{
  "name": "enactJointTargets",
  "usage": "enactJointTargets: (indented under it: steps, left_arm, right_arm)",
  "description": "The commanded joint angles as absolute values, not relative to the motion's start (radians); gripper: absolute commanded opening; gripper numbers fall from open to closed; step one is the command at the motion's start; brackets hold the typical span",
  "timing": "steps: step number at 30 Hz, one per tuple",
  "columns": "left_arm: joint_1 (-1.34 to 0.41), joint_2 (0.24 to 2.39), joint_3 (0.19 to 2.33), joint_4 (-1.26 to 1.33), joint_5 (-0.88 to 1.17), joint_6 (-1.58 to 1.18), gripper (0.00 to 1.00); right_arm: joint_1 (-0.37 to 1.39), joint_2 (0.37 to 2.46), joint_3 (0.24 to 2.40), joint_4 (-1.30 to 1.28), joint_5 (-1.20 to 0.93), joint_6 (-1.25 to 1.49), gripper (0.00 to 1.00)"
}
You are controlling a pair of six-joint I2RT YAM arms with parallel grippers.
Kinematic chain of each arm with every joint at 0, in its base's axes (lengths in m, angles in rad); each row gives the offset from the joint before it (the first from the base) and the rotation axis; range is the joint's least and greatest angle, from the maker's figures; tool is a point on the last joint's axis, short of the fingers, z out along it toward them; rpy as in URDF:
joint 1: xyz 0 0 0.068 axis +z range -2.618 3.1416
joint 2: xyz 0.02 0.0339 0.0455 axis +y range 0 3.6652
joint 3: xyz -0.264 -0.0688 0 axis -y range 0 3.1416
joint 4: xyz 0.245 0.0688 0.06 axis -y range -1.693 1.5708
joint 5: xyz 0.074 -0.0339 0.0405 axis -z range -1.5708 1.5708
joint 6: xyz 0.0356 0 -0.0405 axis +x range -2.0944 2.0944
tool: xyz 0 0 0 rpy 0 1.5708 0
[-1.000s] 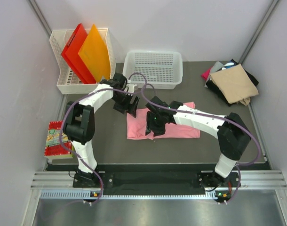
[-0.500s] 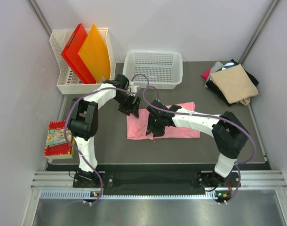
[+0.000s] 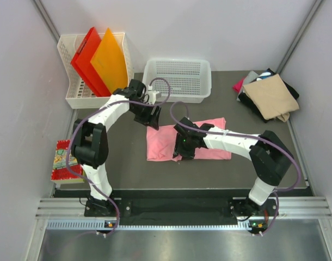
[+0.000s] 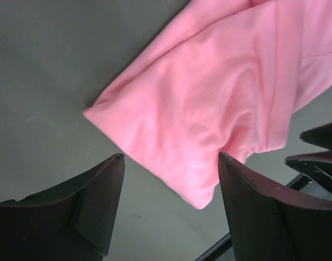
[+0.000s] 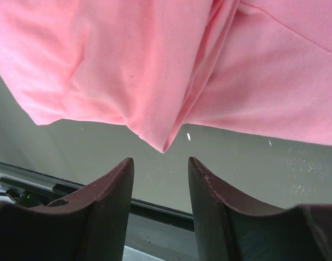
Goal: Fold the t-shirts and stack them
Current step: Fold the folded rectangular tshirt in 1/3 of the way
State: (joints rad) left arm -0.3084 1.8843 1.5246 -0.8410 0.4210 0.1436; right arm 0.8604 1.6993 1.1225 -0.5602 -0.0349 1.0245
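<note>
1. The left pincer (image 4: 171, 160) stands wide open and holds nothing. The far-left corner of the pink shirt (image 4: 209, 109) lies on the mat (image 4: 57, 65) just beyond its fingertips.
2. The right pincer (image 5: 160, 163) is partly open and also empty. A creased point of the shirt's near edge sits just past the gap between its fingers (image 5: 109, 201), not pinched.
3. From above, the left pincer hangs over the shirt's far-left corner. The right one is over its near edge, about midway along.
4. The pink shirt lies as a long band running left to right in the middle of the mat, with its right end the wider.
5. A stack (image 3: 270, 97) of folded shirts sits in the far right corner, well apart, with a tan one on top and black, magenta and grey below.
6. A white basket (image 3: 179, 93) stands just beyond the pink shirt on the far side.
7. At the far left a rack (image 3: 79, 99) holds a red and an orange folder (image 3: 100, 60), both leaning.
</note>
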Motion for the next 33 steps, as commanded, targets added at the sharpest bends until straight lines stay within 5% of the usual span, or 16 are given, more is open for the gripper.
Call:
enactJointTargets:
  steps: [1, 33]
  left_arm:
    - [-0.318, 1.885, 1.508, -0.831, 0.54, 0.118, 0.74]
    - [-0.308, 2.074, 1.465, -0.787, 0.485, 0.169, 0.7]
  right_arm:
    - [0.844, 1.661, 1.104, -0.522, -0.028, 1.035, 0.45]
    - [0.782, 1.867, 1.172, -0.365, -0.163, 1.02, 0.43]
